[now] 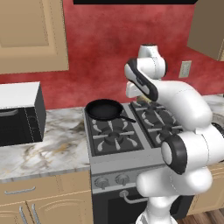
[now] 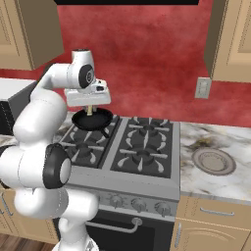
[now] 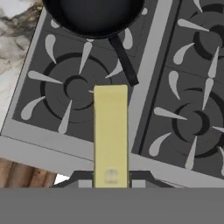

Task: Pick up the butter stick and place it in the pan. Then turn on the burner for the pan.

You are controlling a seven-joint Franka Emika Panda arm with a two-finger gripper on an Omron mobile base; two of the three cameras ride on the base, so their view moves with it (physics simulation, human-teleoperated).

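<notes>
My gripper (image 2: pixel 89 108) hangs above the stove, shut on the butter stick (image 3: pixel 111 127), a pale yellow bar that points down from the fingers. In the hand view the stick reaches out over the front left burner (image 3: pixel 76 89). The black pan (image 3: pixel 94 15) sits beyond it on the rear left burner, its thin handle (image 3: pixel 124 61) pointing toward the stove's middle. From the right base view the butter stick (image 2: pixel 89 111) shows at the far rim of the pan (image 2: pixel 93 120). The left base view shows the pan (image 1: pixel 104 109) left of my hand.
Stove knobs (image 2: pixel 116 200) line the front panel, above the oven handle (image 2: pixel 113 226). A black microwave (image 1: pixel 17 114) stands on the marble counter (image 1: pixel 48 140) left of the stove. A round grey plate (image 2: pixel 213 160) lies on the counter to the right.
</notes>
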